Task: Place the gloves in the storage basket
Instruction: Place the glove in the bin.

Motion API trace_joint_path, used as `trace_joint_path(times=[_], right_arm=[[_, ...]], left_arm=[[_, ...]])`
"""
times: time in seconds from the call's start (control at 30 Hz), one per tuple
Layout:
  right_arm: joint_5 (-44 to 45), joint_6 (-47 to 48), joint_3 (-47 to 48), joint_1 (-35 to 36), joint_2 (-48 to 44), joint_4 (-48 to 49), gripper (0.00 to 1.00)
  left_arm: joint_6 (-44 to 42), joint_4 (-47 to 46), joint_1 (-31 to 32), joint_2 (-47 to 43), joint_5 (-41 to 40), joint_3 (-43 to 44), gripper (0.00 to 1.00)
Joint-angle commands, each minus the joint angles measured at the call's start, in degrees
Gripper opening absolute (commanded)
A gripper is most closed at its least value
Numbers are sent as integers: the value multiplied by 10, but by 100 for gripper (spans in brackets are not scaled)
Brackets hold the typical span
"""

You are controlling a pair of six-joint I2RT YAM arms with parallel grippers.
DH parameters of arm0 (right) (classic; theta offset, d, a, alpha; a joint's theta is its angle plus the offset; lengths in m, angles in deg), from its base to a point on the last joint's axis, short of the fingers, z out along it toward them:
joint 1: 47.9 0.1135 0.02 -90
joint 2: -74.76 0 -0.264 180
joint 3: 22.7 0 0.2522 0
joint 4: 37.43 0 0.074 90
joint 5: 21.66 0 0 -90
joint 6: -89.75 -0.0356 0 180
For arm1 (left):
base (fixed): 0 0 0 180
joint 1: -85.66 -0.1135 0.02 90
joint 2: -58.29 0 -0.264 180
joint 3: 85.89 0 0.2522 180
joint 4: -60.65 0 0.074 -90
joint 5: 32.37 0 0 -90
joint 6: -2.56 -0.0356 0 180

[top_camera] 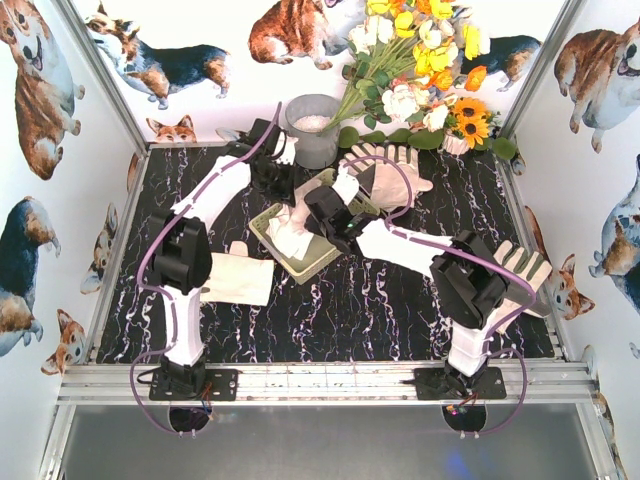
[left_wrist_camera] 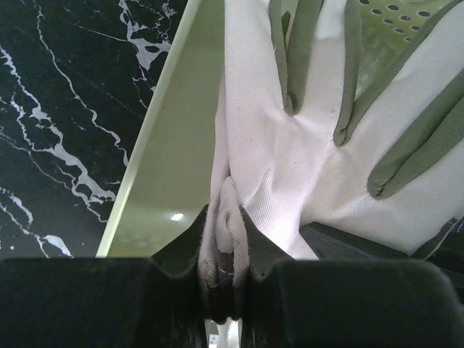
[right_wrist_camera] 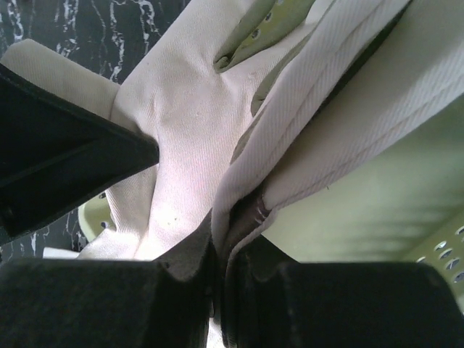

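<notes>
My left jaws pinch a fold of a white, grey-fingered glove at the basket rim; my right jaws pinch a seamed edge of cream glove cloth over the basket floor; other gloves lie on the bench

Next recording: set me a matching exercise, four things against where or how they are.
1 left gripper
2 grey bucket
3 storage basket
4 glove left of the basket

A lying flat on the table
B beside the flowers
C shut on a white glove
D pale green, mid-table

Pairs: 1-C, 2-B, 3-D, 4-A
</notes>
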Motion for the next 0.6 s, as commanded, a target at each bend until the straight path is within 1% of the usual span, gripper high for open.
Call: trace_joint_path(times=[0.0, 0.1, 0.33, 0.37, 0.43, 0.57], right_arm=[[11, -35, 11, 8, 17, -34, 0], [9, -51, 20, 8, 31, -43, 0], [15, -122, 62, 8, 70, -119, 0], [15, -129, 70, 8, 75, -128, 0], [18, -138, 82, 8, 83, -141, 0], [32, -153, 93, 8, 88, -172, 0]], left_arm=[[-14, -41, -10, 28, -5, 21, 0], [-17, -48, -10, 32, -1, 13, 0], [-14, -64, -10, 55, 9, 14, 1], [-13, -59, -10, 59, 8, 20, 8], [-9, -49, -10, 60, 11, 35, 20], [3, -53, -11, 36, 27, 36, 36]])
